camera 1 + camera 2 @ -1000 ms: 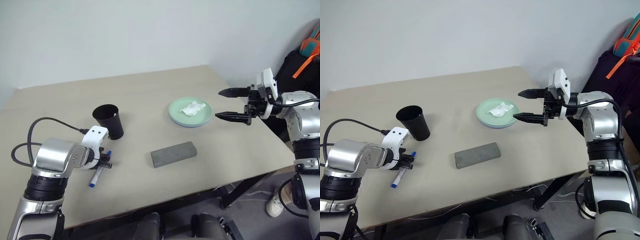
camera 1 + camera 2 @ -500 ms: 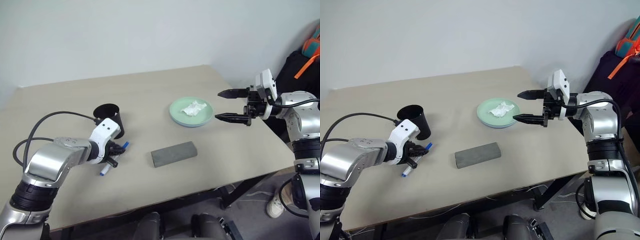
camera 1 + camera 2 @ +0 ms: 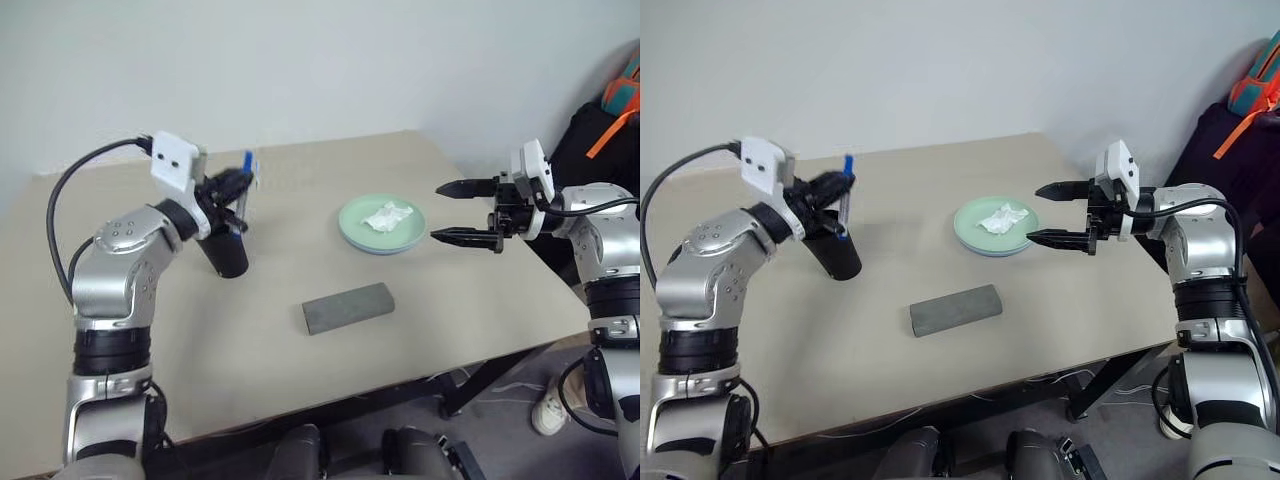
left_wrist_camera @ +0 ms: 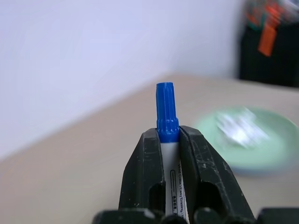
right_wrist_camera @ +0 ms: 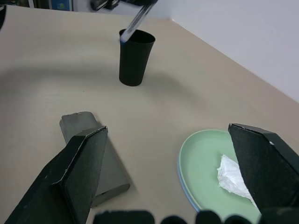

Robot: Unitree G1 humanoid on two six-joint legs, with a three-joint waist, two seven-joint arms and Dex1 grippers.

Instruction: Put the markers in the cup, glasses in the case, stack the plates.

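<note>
My left gripper is shut on the blue-capped marker and holds it nearly upright over the black cup. The marker's lower end is at the cup's rim. In the left wrist view the blue cap sticks out between the fingers. The mint green plate lies on the light blue plate, whose rim shows beneath it. The grey case lies shut near the table's front. My right gripper hovers open beside the plates, with nothing in it. The glasses are out of view.
A crumpled white tissue lies on the green plate. The table's right edge runs under my right gripper. A dark chair with an orange and teal bag stands beyond the table's right corner.
My left gripper lifted the blue-capped marker off the table, swung it up and toward the cup, and turned it nearly upright. The right gripper stayed still.
</note>
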